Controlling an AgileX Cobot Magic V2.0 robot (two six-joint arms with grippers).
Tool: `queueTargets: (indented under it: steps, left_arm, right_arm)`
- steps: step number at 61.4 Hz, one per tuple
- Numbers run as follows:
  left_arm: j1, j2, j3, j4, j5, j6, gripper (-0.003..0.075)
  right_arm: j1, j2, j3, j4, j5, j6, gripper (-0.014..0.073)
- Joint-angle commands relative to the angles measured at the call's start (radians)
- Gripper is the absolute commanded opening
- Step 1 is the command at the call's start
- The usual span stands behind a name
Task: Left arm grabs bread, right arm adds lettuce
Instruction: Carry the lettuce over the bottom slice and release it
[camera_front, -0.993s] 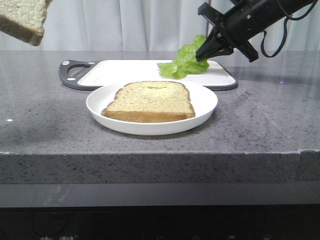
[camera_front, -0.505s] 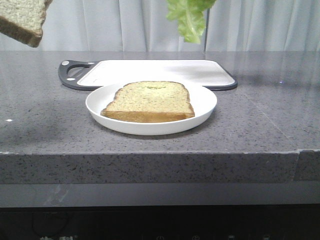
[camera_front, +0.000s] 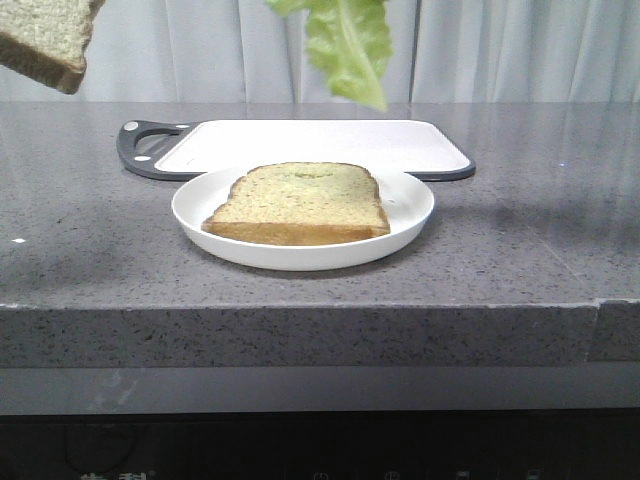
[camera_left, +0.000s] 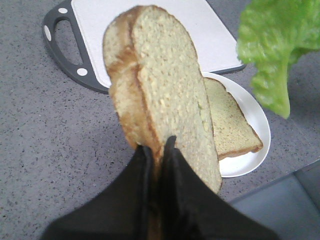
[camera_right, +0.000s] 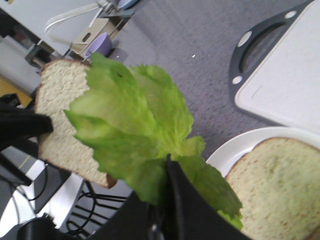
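The bread (camera_left: 165, 85) hangs in the air to the left of the plate, my left gripper (camera_left: 157, 147) shut on its lower crust; only a corner of the bread (camera_front: 45, 35) shows in the front view's upper left. The lettuce (camera_right: 130, 125) hangs from my right gripper (camera_right: 162, 165), which is shut on its stem end. In the front view the lettuce (camera_front: 345, 45) dangles high above the far side of the white plate (camera_front: 410, 215), where a flatter slice (camera_front: 300, 200) lies. Both grippers are out of the front view.
A white cutting board (camera_front: 300, 140) with a dark grey handle lies just behind the plate on the grey stone counter. The counter's front edge (camera_front: 300, 310) runs close below the plate.
The lettuce has come up off the cutting board and moved left, now hanging above the plate. The right arm has risen out of the front view. The bread has stayed put.
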Motion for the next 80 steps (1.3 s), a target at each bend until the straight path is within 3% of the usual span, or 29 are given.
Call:
queueTargets:
  steps: [1, 19, 42, 51, 56, 70, 80]
  left_arm:
    - [0.004, -0.01, -0.028, -0.028, -0.069, -0.01, -0.002]
    - [0.004, -0.01, -0.028, -0.028, -0.077, -0.01, -0.002]
    - [0.004, -0.01, -0.026, -0.024, -0.086, -0.008, -0.002]
    - [0.004, -0.01, -0.026, -0.024, -0.086, -0.008, -0.002]
    - [0.004, -0.01, -0.026, -0.024, -0.086, -0.008, -0.002]
    - [0.004, -0.01, -0.026, -0.024, -0.086, -0.008, -0.002]
    - [0.004, -0.008, -0.026, -0.055, -0.084, -0.008, -0.002]
  right_arm:
    - [0.013, -0.042, 0.039, 0.124, 0.082, -0.062, -0.0085]
    - [0.136, -0.03, 0.096, 0.135, 0.03, -0.117, -0.0085]
    - [0.136, 0.119, 0.08, 0.245, 0.027, -0.115, -0.0085]
    - [0.136, 0.176, 0.069, 0.246, -0.043, -0.095, -0.0071]
    - [0.136, 0.19, 0.069, 0.237, -0.09, -0.082, -0.0001]
    - [0.136, 0.191, 0.069, 0.206, -0.211, -0.072, 0.0383]
    - [0.136, 0.186, 0.069, 0.121, -0.264, -0.072, 0.0407]
